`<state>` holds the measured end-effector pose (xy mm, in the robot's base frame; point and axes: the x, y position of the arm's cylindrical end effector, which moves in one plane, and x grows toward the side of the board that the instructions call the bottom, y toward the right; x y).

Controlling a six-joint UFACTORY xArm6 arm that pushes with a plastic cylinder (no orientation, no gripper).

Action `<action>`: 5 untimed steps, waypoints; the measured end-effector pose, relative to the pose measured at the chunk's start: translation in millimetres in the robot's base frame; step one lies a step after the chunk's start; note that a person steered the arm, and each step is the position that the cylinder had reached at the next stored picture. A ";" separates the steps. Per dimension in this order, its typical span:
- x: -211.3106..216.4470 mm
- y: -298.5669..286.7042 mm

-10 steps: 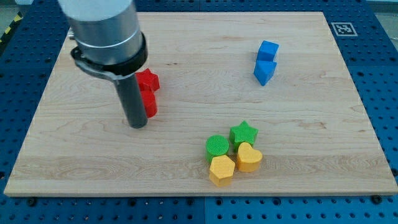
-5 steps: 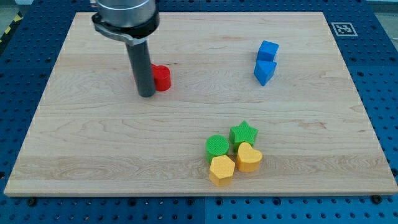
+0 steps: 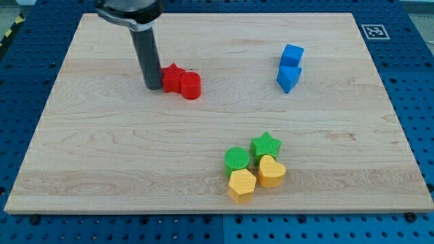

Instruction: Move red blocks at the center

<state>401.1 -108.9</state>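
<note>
Tip (image 3: 153, 87) against red star (image 3: 172, 78), red cylinder (image 3: 190, 85) rightward.

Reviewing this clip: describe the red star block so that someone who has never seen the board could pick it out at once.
Start at the wooden board and go to its upper left part, where the dark rod comes down; my tip ends there. The red star block sits right beside the tip, on the view's right. Its pointed outline sets it apart from the rounded red cylinder touching its far side.
</note>
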 end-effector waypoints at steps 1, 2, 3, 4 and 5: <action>1.6 22.2; 2.6 39.0; 15.9 48.1; 38.7 67.7; 57.5 114.9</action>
